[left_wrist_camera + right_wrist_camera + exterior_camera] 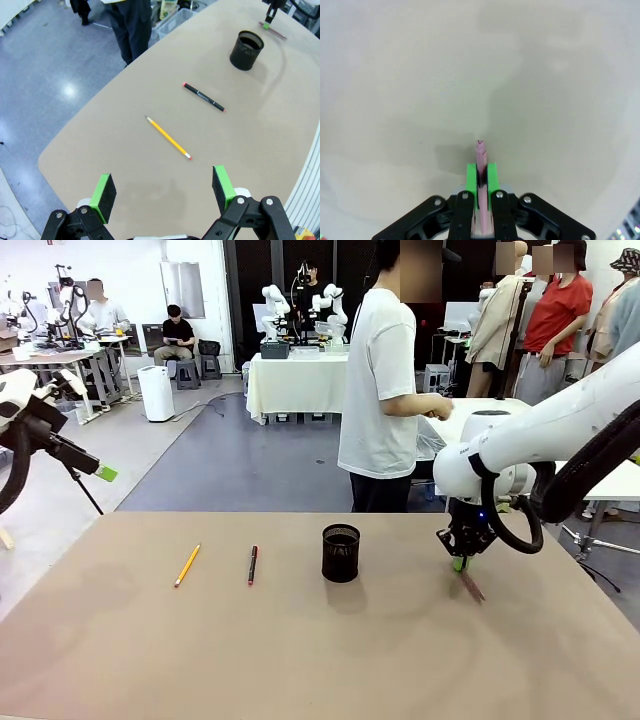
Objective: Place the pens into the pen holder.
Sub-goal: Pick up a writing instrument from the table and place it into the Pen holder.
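Reddish pen (pixel 481 150) clamped in right pincer (pixel 459 562), prob. just off table (pixel 300 660).

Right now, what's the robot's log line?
right gripper: shut on reddish-brown pen | left gripper: open | yellow pencil, dark pen: on table | pen holder: upright

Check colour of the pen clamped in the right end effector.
Pinkish pen; the right wrist view shows it best.

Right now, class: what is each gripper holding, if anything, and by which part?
The right gripper is shut on the reddish-brown pen, pinching it near one end. The left gripper is open, holding nothing.
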{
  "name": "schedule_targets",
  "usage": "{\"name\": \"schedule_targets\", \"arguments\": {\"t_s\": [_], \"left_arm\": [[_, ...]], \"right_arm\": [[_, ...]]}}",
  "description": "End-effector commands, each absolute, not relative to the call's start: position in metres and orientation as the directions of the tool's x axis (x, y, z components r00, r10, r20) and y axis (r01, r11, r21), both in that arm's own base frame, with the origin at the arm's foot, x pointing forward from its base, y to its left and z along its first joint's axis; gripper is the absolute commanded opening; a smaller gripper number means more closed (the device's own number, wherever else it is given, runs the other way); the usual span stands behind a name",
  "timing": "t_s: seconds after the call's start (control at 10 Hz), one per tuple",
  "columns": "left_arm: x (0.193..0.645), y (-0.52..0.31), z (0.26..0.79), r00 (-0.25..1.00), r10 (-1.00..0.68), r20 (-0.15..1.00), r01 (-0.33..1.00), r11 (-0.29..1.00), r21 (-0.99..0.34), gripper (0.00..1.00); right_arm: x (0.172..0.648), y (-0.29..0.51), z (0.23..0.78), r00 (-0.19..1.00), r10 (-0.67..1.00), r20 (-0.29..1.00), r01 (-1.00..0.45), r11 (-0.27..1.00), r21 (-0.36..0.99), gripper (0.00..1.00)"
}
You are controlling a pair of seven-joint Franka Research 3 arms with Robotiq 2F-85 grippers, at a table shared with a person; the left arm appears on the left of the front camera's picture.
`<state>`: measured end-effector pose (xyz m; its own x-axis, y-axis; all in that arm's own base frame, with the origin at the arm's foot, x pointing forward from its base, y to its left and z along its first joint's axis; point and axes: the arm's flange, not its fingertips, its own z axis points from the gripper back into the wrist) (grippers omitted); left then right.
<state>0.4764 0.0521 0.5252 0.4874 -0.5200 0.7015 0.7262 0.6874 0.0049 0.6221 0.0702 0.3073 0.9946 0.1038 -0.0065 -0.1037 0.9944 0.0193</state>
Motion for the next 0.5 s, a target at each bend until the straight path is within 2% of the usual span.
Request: {"name": "schedule_targets", "arguments": {"t_s": [0.0, 0.2, 0.4], "left_arm": [[0.476, 0.053, 0.525, 0.483, -0.525, 0.701, 0.729, 0.684, 0.010, 1.00], [0.476, 0.053, 0.525, 0.483, -0.525, 0.701, 0.729, 0.684, 0.010, 1.00], [0.476, 0.053, 0.525, 0.483, -0.525, 0.701, 0.729, 0.684, 0.010, 1.00]], "right_arm": [[0.630, 0.059, 0.349, 0.971, 0.232, 0.065, -0.240, 0.953, 0.184, 0.00], [0.632, 0.041, 0.396, 0.929, 0.302, 0.216, -0.362, 0.864, 0.351, 0.00], [0.636, 0.018, 0.430, 0.861, 0.385, 0.334, -0.507, 0.714, 0.484, 0.00]]}}
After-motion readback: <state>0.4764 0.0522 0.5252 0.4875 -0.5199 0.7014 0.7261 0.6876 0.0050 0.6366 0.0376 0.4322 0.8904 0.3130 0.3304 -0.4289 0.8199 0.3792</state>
